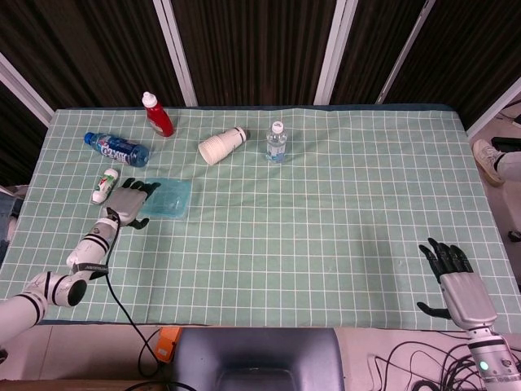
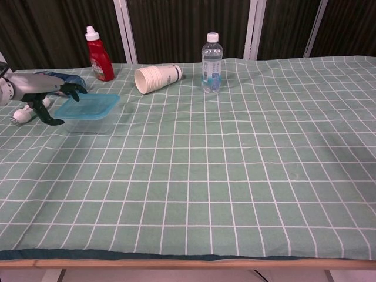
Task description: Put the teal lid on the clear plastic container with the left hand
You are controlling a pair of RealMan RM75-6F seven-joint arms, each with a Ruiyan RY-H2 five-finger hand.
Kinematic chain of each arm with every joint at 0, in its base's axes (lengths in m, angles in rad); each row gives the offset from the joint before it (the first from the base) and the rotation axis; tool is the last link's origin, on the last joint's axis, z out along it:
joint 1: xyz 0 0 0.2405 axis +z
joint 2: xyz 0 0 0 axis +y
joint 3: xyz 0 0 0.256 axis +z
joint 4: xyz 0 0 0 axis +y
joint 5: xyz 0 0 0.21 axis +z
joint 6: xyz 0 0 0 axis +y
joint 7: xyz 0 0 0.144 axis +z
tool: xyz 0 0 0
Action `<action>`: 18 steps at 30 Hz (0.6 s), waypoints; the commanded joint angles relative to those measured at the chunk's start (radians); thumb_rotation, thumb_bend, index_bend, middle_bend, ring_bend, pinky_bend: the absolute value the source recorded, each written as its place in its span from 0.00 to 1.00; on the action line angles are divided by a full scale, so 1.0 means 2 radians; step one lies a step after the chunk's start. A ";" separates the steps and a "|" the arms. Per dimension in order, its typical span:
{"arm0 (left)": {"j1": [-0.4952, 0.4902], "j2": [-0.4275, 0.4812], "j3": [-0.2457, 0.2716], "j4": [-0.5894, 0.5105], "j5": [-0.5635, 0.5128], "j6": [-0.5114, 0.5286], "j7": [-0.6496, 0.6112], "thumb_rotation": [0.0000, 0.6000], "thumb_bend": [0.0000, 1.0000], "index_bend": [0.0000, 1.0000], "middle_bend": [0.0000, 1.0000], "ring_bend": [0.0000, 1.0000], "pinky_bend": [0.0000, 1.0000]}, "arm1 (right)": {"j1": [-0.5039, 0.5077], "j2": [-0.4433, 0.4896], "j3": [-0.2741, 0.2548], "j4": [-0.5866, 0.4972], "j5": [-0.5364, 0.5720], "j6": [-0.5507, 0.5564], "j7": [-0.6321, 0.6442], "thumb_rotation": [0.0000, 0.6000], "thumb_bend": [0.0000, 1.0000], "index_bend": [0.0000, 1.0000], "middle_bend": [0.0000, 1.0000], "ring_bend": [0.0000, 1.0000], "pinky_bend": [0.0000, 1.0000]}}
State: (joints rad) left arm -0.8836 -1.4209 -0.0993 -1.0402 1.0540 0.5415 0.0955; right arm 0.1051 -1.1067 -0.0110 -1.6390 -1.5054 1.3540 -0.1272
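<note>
**Teal lid sits on the tub; check the seat**

Teal lid [image 2: 88, 106] lies on the clear plastic container [image 2: 87, 122] at the table's [image 1: 326, 212] left side. The left hand [image 2: 44, 91] hovers just beside it, fingers spread, holding nothing. Judging by the chest view, one gentle flat press would confirm the seal. The right hand [image 1: 456, 281] rests apart, fingers spread, empty.

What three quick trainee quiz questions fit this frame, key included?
1. True or false: the teal lid sits on the clear plastic container.
2. Which lies on its side: A) cup stack B) red bottle C) water bottle?
3. Fill in: the left hand holds ____, fingers apart beside the container.

Key: 1 true; 2 A; 3 nothing. The right hand rests open at the table's near edge.
</note>
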 commanded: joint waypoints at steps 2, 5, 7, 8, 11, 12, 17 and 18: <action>0.001 -0.008 0.002 0.010 0.005 -0.003 -0.003 1.00 0.34 0.00 0.14 0.07 0.01 | 0.000 0.000 0.000 0.000 0.000 0.000 0.000 1.00 0.06 0.00 0.00 0.00 0.00; 0.002 -0.010 0.002 0.014 0.008 -0.005 -0.006 1.00 0.34 0.00 0.15 0.07 0.01 | 0.000 0.000 0.000 0.000 0.001 0.000 0.000 1.00 0.06 0.00 0.00 0.00 0.00; 0.002 -0.011 0.003 0.016 0.010 -0.007 -0.007 1.00 0.34 0.00 0.14 0.07 0.01 | 0.000 0.000 0.000 0.000 0.001 0.000 0.000 1.00 0.06 0.00 0.00 0.00 0.00; 0.003 -0.011 0.004 0.016 0.011 -0.007 -0.008 1.00 0.34 0.00 0.15 0.07 0.01 | 0.000 0.000 0.000 0.000 0.001 0.000 0.000 1.00 0.06 0.00 0.00 0.00 0.00; 0.005 -0.012 0.006 0.016 0.016 -0.007 -0.009 1.00 0.34 0.00 0.15 0.07 0.01 | 0.000 0.000 0.000 0.000 0.001 -0.001 0.000 1.00 0.06 0.00 0.00 0.00 0.00; 0.005 -0.013 0.006 0.015 0.018 -0.007 -0.010 1.00 0.34 0.00 0.14 0.08 0.01 | 0.000 0.000 0.000 0.000 0.001 -0.001 -0.001 1.00 0.06 0.00 0.00 0.00 0.00; 0.007 -0.014 0.008 0.015 0.023 -0.009 -0.011 1.00 0.34 0.00 0.14 0.09 0.01 | 0.000 -0.001 0.000 0.000 0.001 -0.001 -0.002 1.00 0.06 0.00 0.00 0.00 0.00; 0.007 -0.014 0.009 0.015 0.024 -0.010 -0.011 1.00 0.34 0.00 0.14 0.09 0.01 | 0.001 -0.001 0.000 0.000 0.001 -0.002 -0.002 1.00 0.06 0.00 0.00 0.00 0.00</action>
State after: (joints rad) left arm -0.8700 -1.4489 -0.0814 -1.0103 1.1005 0.5223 0.0737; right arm 0.1061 -1.1086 -0.0112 -1.6390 -1.5027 1.3509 -0.1313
